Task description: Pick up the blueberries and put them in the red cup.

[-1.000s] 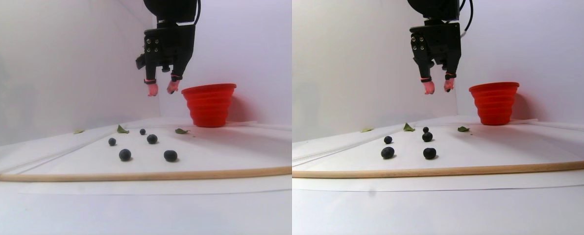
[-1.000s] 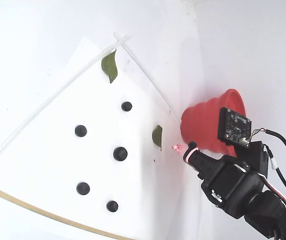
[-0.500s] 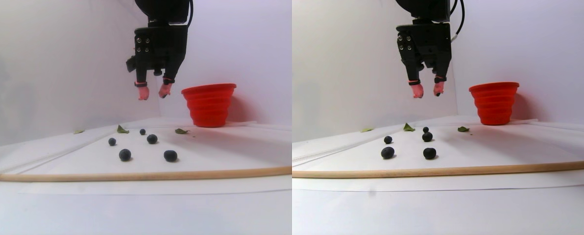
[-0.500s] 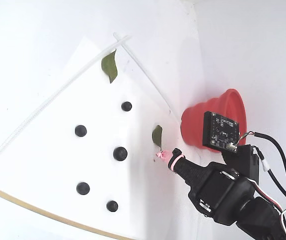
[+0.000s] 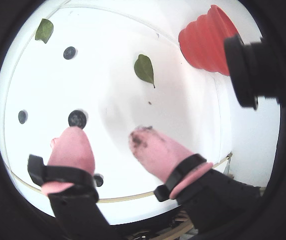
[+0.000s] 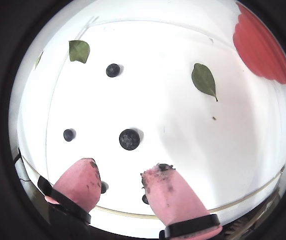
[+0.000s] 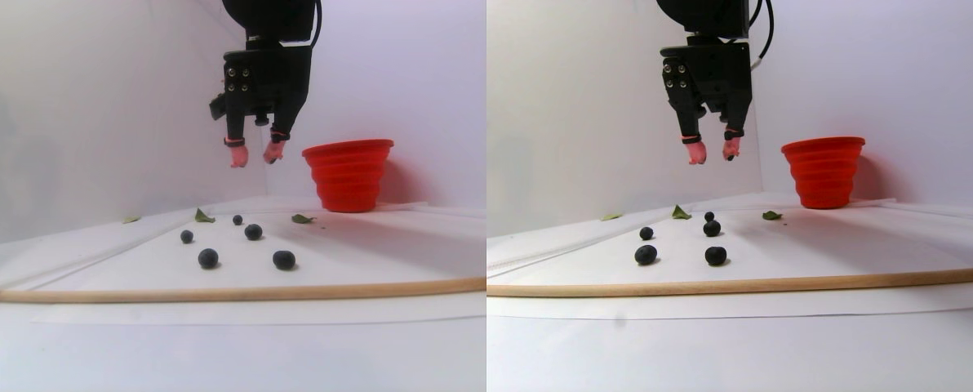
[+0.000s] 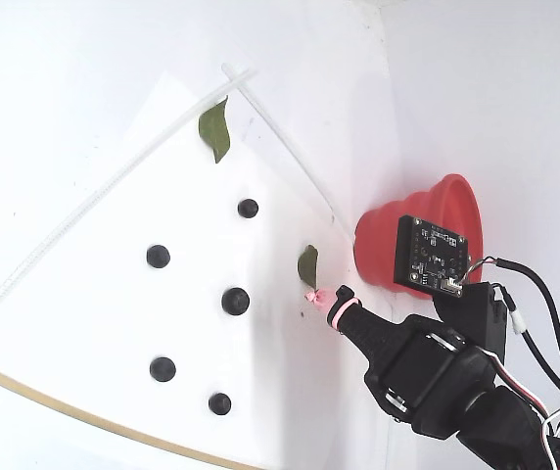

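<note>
Several blueberries (image 8: 235, 301) lie scattered on the white sheet, small dark balls that also show in the stereo pair view (image 7: 253, 232) and in both wrist views (image 5: 77, 119) (image 6: 129, 139). The red cup (image 7: 349, 175) stands upright at the sheet's far corner; in the fixed view the red cup (image 8: 378, 245) is partly covered by the arm's circuit board. My gripper (image 7: 255, 157) hangs high above the sheet, left of the cup in the stereo pair view. It is open, and nothing sits between its pink fingertips (image 5: 70, 145). Dark smudges mark both pads (image 6: 165, 190).
Two green leaves (image 8: 214, 130) (image 8: 307, 265) lie flat near the berries. A thin wooden strip (image 7: 233, 291) runs along the sheet's near edge. White walls close in behind and beside the cup. The arm's body and cables (image 8: 456, 382) fill the lower right of the fixed view.
The gripper has moved away from the cup toward the berries, leftward in the stereo pair view and slightly lower. It stays open; the berries and cup have not moved.
</note>
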`<move>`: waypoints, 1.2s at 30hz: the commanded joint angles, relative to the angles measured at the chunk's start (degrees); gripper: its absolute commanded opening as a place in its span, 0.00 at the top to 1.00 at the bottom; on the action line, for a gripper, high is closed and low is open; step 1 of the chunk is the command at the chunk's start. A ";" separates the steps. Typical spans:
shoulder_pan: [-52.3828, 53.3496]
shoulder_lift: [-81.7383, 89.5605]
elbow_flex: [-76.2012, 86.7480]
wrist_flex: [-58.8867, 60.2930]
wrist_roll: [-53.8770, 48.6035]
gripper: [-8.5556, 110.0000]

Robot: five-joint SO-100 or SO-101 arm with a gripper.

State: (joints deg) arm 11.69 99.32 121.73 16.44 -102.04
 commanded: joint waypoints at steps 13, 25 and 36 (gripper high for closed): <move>-1.58 -4.57 -0.97 -4.22 -0.70 0.77; -1.23 -10.28 -2.11 -7.91 -1.23 0.77; -0.88 -15.91 -4.22 -11.87 -1.41 0.76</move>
State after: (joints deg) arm 10.99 82.62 121.64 6.06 -102.74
